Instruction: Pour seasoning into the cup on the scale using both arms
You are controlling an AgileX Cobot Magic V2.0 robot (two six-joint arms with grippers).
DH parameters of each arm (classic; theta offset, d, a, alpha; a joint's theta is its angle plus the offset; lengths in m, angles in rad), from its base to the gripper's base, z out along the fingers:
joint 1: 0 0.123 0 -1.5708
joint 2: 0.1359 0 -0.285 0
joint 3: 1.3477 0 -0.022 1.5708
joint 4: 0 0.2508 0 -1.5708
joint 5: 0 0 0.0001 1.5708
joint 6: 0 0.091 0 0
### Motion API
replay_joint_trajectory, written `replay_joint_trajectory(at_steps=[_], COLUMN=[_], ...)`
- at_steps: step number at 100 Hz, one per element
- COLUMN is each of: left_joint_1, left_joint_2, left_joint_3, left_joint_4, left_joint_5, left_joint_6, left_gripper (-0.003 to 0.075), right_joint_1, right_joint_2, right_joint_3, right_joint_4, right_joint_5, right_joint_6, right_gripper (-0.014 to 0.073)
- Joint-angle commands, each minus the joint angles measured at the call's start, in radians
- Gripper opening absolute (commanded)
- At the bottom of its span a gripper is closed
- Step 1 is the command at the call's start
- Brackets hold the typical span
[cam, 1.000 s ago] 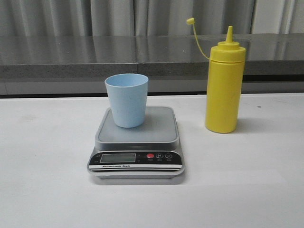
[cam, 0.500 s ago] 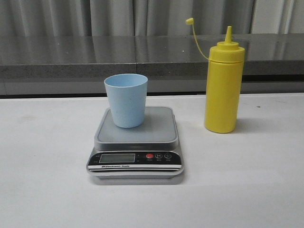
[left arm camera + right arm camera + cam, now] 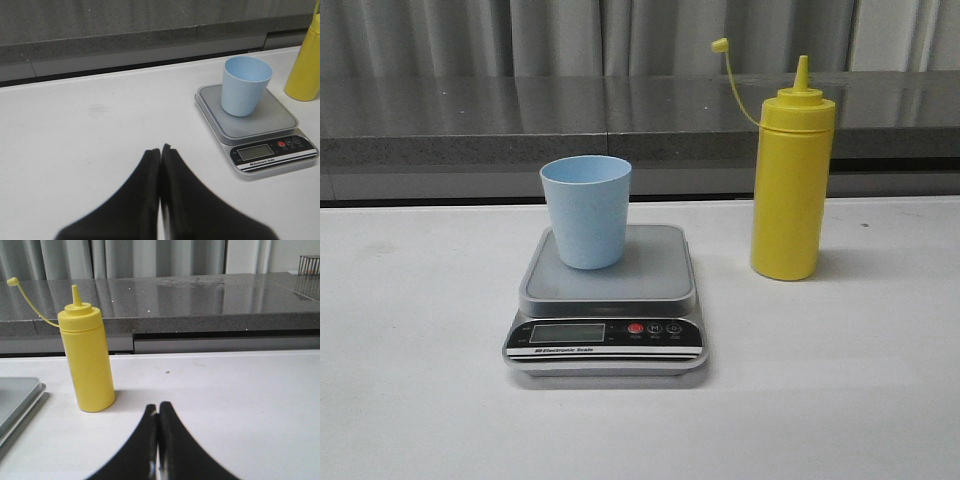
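Cup stands on the scale platform (toward its rear left), scale on the worktop, seasoning bottle upright to its right, apart.

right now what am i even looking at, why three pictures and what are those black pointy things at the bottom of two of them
It's a two-armed robot at a white table. One picture looks forward from the robot's front; the other two come from cameras on each wrist. The black shapes are its claws: the left claw and the right claw, both closed and holding nothing. On the table sits a grey kitchen scale with a light blue cup standing on its platform. To its right stands a yellow squeeze bottle, upright, its small cap dangling open on a tether. Nothing has been picked up yet.
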Motion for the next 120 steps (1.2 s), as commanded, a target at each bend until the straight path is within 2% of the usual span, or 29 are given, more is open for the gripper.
replay_joint_trajectory(at_steps=[1, 102, 112, 120], left_joint_1=[0.001, 0.001, 0.010, 0.028], left_joint_2=[0.008, 0.008, -0.002, -0.020], left_joint_3=[-0.026, -0.024, 0.011, 0.070], left_joint_4=[-0.011, -0.004, 0.079, 0.143], left_joint_5=[-0.076, -0.082, -0.166, -0.324], left_joint_6=[-0.010, -0.010, -0.044, -0.108], left_gripper=[-0.0020, -0.0020, -0.0020, -0.0020], right_joint_1=[-0.008, -0.008, -0.008, -0.008], right_joint_2=[-0.022, -0.022, -0.022, -0.022], right_joint_3=[-0.018, -0.018, -0.018, -0.018], right_joint_4=[-0.012, -0.012, -0.012, -0.012], right_joint_5=[-0.081, -0.107, -0.107, -0.106], right_joint_6=[-0.008, -0.008, -0.008, -0.008], right_gripper=[-0.0068, -0.0068, -0.0068, -0.0068])
